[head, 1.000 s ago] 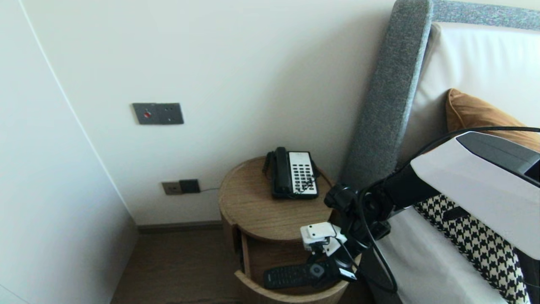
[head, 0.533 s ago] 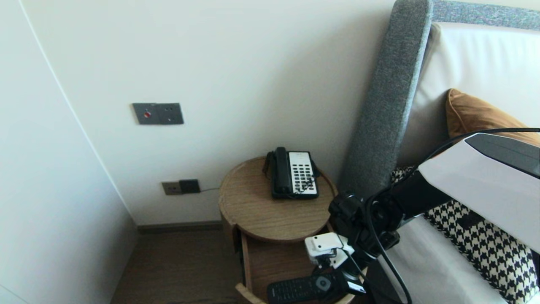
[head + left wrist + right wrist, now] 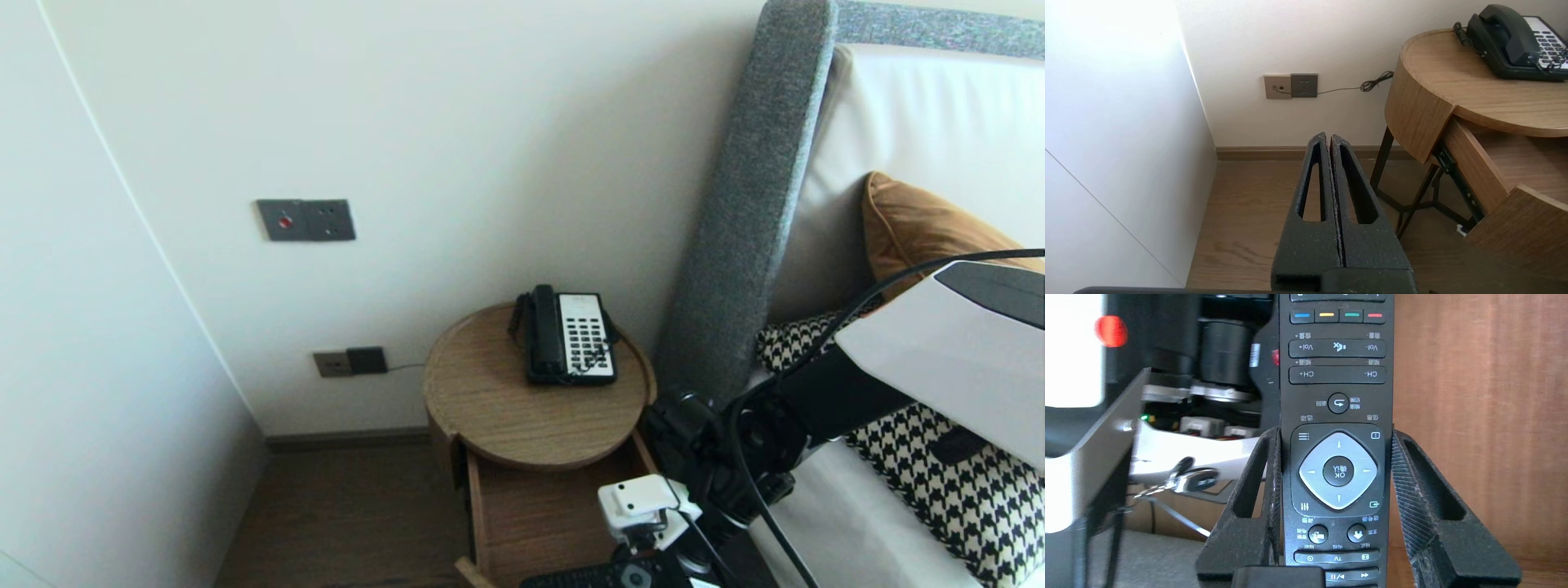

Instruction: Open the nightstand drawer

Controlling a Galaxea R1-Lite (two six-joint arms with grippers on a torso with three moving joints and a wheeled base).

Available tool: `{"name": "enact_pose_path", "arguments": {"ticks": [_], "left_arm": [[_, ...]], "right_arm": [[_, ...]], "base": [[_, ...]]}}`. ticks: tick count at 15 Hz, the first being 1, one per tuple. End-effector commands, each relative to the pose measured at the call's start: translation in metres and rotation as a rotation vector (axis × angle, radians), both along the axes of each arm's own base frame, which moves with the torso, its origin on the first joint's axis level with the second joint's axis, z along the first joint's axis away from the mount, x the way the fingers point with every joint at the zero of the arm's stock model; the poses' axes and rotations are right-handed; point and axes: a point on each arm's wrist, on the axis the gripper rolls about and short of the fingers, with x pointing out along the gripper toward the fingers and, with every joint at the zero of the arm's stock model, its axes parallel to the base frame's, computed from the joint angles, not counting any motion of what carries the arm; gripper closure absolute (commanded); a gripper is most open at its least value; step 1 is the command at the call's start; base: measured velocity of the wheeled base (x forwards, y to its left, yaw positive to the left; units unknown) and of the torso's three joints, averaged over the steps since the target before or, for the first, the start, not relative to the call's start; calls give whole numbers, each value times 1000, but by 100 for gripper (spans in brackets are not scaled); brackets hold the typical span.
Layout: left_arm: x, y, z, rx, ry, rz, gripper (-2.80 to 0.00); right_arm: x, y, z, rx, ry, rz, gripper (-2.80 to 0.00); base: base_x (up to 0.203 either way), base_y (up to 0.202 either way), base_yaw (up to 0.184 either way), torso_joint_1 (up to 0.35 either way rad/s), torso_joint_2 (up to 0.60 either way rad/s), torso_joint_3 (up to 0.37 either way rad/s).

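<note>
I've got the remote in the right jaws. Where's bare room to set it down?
The open drawer has bare floor between its left wall and the arm. The nightstand top is free in front and left of the phone. Crowded: the drawer's front right, where the right gripper holds the remote.

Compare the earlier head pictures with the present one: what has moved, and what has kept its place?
The right gripper, jaws clamped on the remote throughout, has drawn back toward the robot, slipping to the head view's bottom edge. The drawer front has also shifted nearer, so the drawer seems further open. The telephone and table have not moved. The left gripper hangs parked, jaws shut.
</note>
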Motion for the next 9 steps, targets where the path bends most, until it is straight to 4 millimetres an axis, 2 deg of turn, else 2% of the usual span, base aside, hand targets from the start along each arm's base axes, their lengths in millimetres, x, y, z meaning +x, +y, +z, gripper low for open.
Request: {"name": "enact_pose_path", "arguments": {"ticks": [1, 5, 9], "left_arm": [[0, 0, 0, 0, -2, 1, 0], [0, 0, 0, 0, 0, 1, 0], [0, 0, 0, 0, -2, 1, 0]], "right_arm": [[-6, -2, 2, 0, 2, 10, 0], [6, 2, 7, 25, -42, 0, 0], [20, 7, 26, 68, -116, -10, 0]], "base": [[0, 0, 0, 0, 0, 0], [0, 0, 0, 0, 0, 0], [0, 0, 0, 0, 0, 0]]}}
